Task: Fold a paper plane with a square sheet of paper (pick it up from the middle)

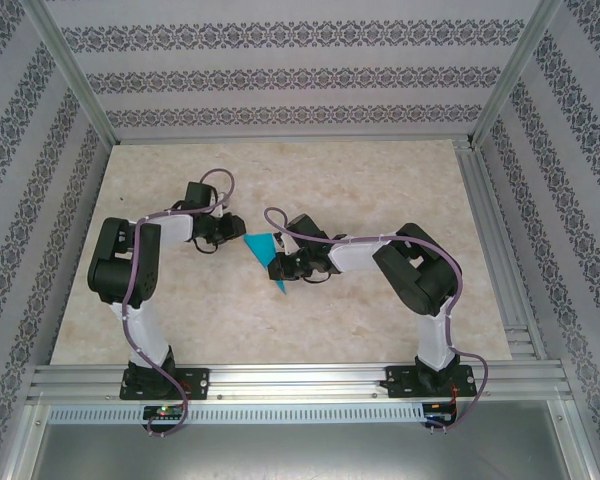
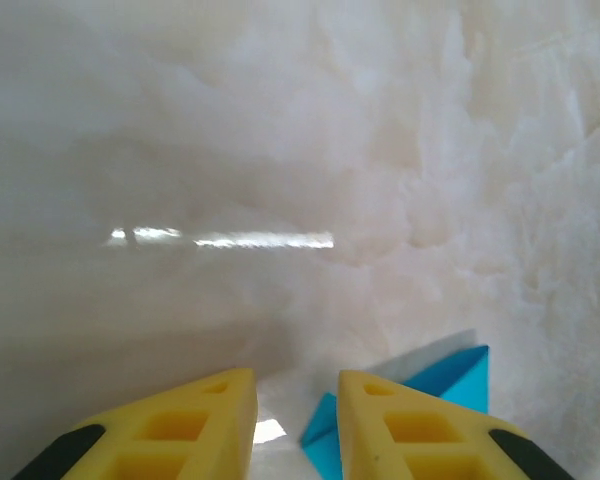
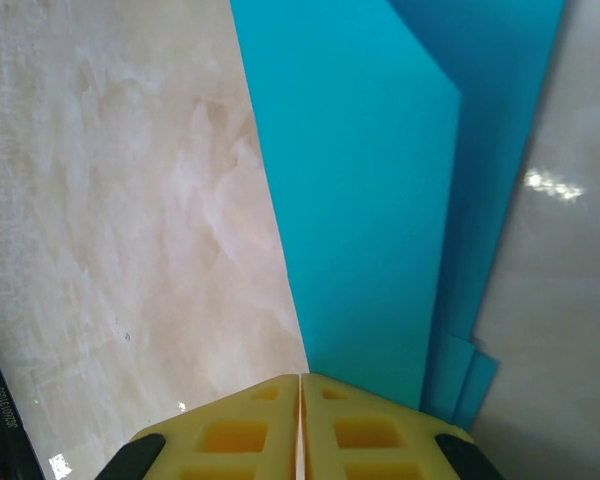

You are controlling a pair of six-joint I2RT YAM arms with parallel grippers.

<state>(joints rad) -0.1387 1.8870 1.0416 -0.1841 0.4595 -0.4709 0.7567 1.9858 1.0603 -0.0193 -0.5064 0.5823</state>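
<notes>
The turquoise sheet of paper point(image 1: 261, 244) lies folded into layers on the marble table point(image 1: 380, 180), with a sharp tip point(image 1: 280, 288) toward the near side. In the right wrist view the paper point(image 3: 370, 200) spreads away from my right gripper point(image 3: 300, 378), which is shut with its yellow tips on the paper's left folded edge; I cannot see paper pinched between them. My left gripper point(image 2: 297, 378) is open, table and a bit of the paper showing in its gap. Its right finger point(image 2: 410, 420) stands over a corner of the paper point(image 2: 450, 380). From above, the left gripper point(image 1: 235, 232) sits just left of the paper and the right gripper point(image 1: 278, 268) on its near-right part.
Metal frame rails point(image 1: 280, 378) run along the near edge, with posts at the back corners. Patterned walls point(image 1: 300, 80) close in the back and sides. Marble surface surrounds the paper on all sides.
</notes>
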